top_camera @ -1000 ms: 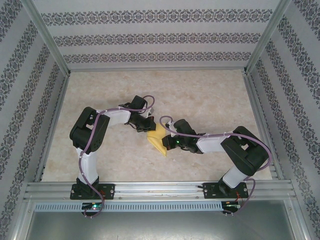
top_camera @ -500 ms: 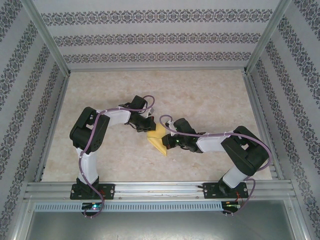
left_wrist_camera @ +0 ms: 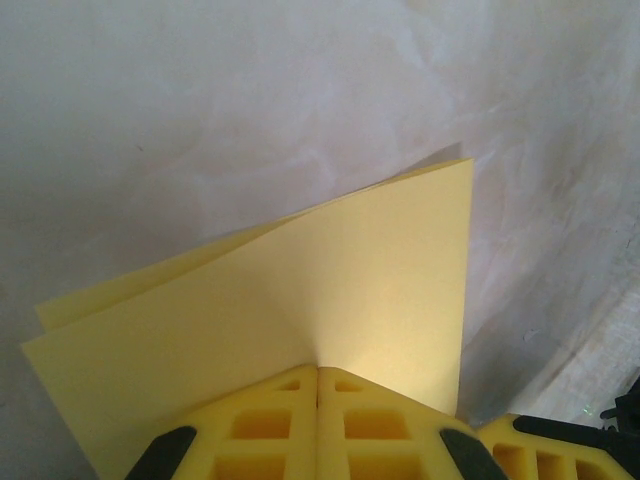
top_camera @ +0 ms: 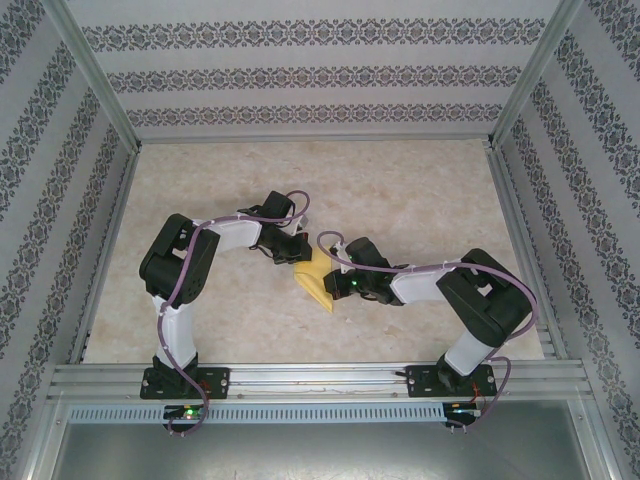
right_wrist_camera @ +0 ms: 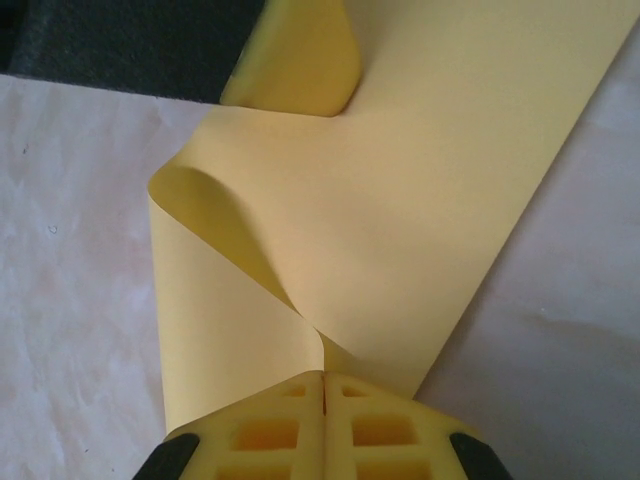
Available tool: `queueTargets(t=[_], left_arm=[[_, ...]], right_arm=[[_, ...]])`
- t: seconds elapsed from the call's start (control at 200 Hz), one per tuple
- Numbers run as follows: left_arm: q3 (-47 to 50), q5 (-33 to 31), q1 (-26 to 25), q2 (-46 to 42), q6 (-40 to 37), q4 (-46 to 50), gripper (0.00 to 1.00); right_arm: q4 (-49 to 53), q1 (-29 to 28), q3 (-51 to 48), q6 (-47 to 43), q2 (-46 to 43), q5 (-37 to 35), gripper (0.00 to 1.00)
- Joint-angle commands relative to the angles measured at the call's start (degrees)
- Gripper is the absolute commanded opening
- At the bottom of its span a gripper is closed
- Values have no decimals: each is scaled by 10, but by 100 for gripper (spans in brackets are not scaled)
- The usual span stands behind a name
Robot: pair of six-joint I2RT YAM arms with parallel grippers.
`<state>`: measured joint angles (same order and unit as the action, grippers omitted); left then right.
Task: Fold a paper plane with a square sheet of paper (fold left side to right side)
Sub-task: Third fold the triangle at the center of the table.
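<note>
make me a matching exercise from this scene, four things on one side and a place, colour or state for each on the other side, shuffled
Things
1. left gripper
2. right gripper
3. sheet of paper
4. table

Descriptions
A. shut on the paper's curled edge, on the right of the paper in the top view
B. beige and marbled, lying under everything
C. shut on the paper's layered edge, on the left of the paper in the top view
D. yellow, folded over on itself, pinched from two sides

Pairs: 1-C, 2-A, 3-D, 4-B
</note>
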<state>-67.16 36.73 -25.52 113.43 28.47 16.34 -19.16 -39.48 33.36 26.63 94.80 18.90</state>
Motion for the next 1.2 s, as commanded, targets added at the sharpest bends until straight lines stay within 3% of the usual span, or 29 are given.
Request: queueTargets(t=[0.0, 0.25, 0.48, 0.859, 1.194], left_arm=[[8, -58, -10, 5, -8, 28, 9], [-30, -71, -1, -44, -24, 43, 17], [26, -88, 10, -146, -16, 5, 11], [239, 68, -8, -256, 97, -245, 3], [302, 77, -40, -208, 159, -371, 4]], right_arm=[[7, 3, -3, -11, 17, -11, 0], [7, 3, -20, -12, 14, -8, 0], [5, 3, -23, -11, 16, -4, 0], [2, 4, -28, -8, 17, 2, 0], [1, 5, -25, -5, 25, 6, 0]])
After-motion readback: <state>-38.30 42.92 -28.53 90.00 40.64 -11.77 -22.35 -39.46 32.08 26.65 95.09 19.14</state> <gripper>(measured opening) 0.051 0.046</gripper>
